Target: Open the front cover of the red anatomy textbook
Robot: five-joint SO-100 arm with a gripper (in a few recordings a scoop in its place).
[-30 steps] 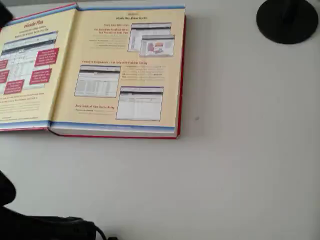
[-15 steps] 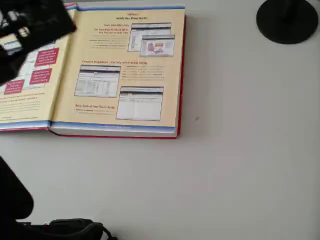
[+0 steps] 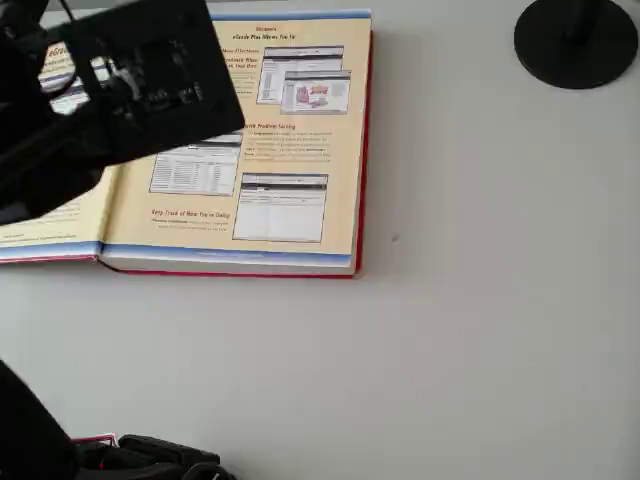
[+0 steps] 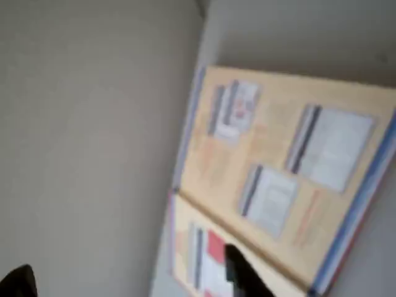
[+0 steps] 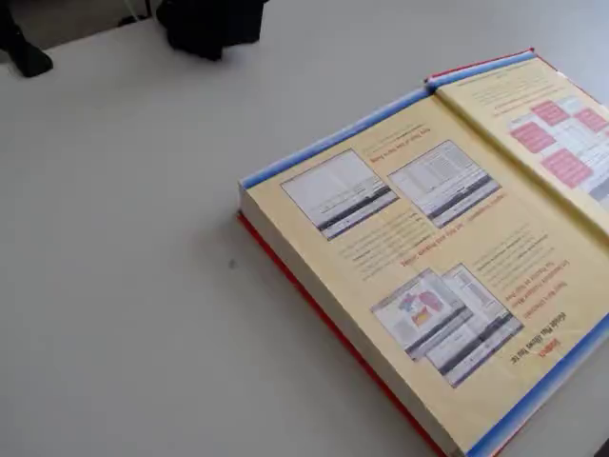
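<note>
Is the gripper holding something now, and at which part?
Nothing is held: the gripper shows bare fingertips above the open red-edged textbook.

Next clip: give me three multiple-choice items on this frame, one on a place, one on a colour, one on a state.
1. Where does the black round base stand in the overhead view?
A top right
B bottom right
C on the book

2. What colour is the page facing up on the red anatomy textbook?
A white
B cream-yellow
C green

3. How does the front cover lie?
A shut
B standing upright
C open flat

Key: 1 A, it sits apart from the book at the top right corner. 2 B, the page is cream-yellow with a blue stripe. 3 C, its printed inner side faces up on the table.
</note>
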